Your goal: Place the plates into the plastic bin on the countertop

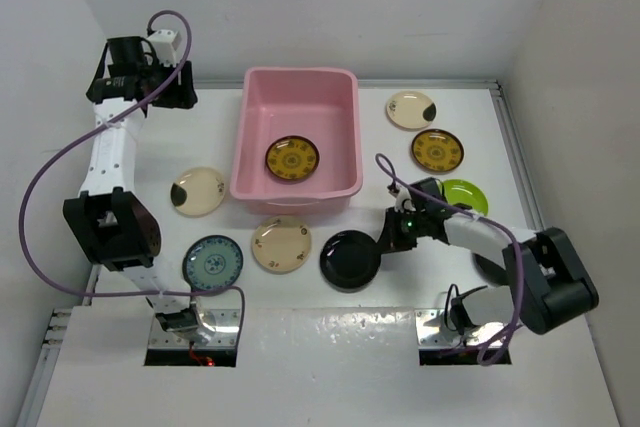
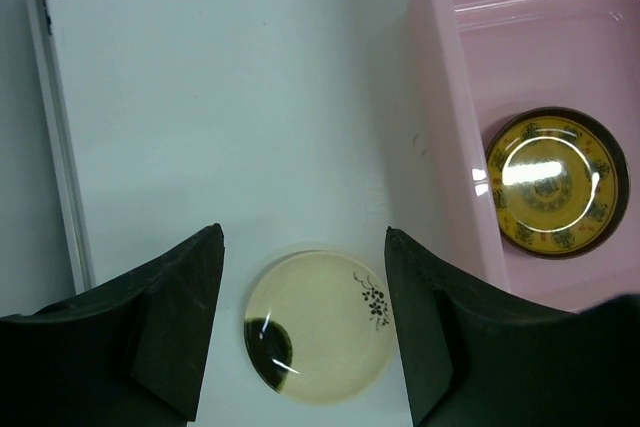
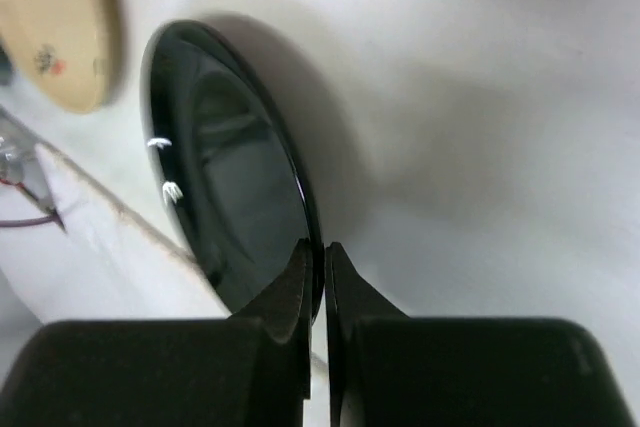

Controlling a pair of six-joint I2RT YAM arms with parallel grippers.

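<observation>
The pink plastic bin (image 1: 243, 147) stands on the white countertop (image 1: 330, 347) with one mustard-yellow plate (image 1: 292, 159) inside. My right gripper (image 1: 383, 243) is shut on the right rim of the glossy black plate (image 1: 348, 259). In the right wrist view the fingertips (image 3: 300, 262) pinch that plate's (image 3: 230, 207) thin edge. My left gripper (image 2: 303, 322) is open, high above a cream plate with a dark patch (image 2: 320, 332), left of the bin (image 2: 450, 127). In the top view this gripper (image 1: 172, 87) sits at the far left.
Loose plates lie around the bin: cream with dark patch (image 1: 198, 191), teal (image 1: 212, 262), and cream (image 1: 281, 244) in front; cream with dark patch (image 1: 411, 109), mustard (image 1: 437, 150), and lime green (image 1: 466, 194) to the right. White walls enclose the counter.
</observation>
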